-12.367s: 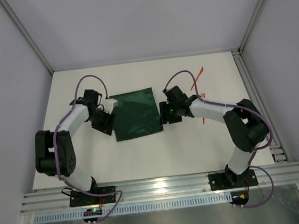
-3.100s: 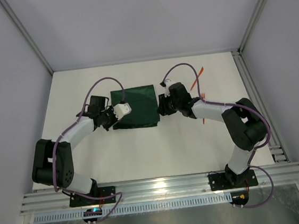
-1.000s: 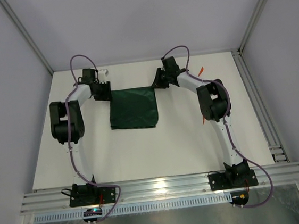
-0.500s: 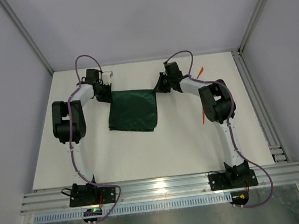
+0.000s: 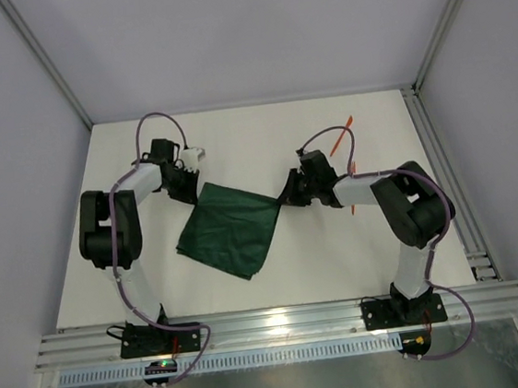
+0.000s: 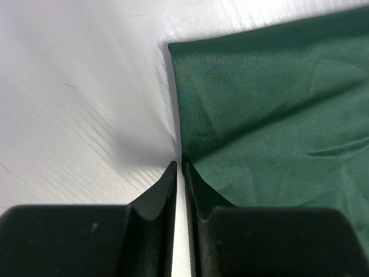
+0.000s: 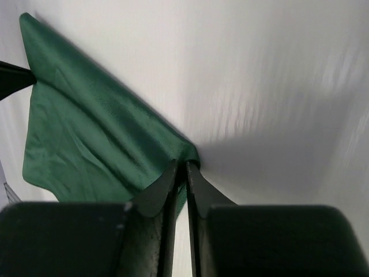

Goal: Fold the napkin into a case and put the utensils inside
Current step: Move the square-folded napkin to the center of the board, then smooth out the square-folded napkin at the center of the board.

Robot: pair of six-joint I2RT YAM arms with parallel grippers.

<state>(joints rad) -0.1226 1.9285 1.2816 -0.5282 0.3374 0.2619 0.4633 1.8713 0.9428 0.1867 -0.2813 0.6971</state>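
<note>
Since a second ago we have drawn the dark green soft cloth napkin (image 5: 228, 228) nearer, left gripper (image 5: 190, 188) and right gripper (image 5: 287, 198) pinched tight on opposite far corners, cloth stretched between them, sagging toward us.

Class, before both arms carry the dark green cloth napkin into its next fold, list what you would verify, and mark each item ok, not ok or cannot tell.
1. Left gripper shut on the dark green cloth napkin at its edge: ok.
2. Right gripper shut on the napkin's opposite corner: ok.
3. Napkin lying flat on the white table: not ok, it is lifted and skewed.
4. Orange plastic utensils apart from the cloth: ok.
5. Folded layers aligned: cannot tell.
</note>
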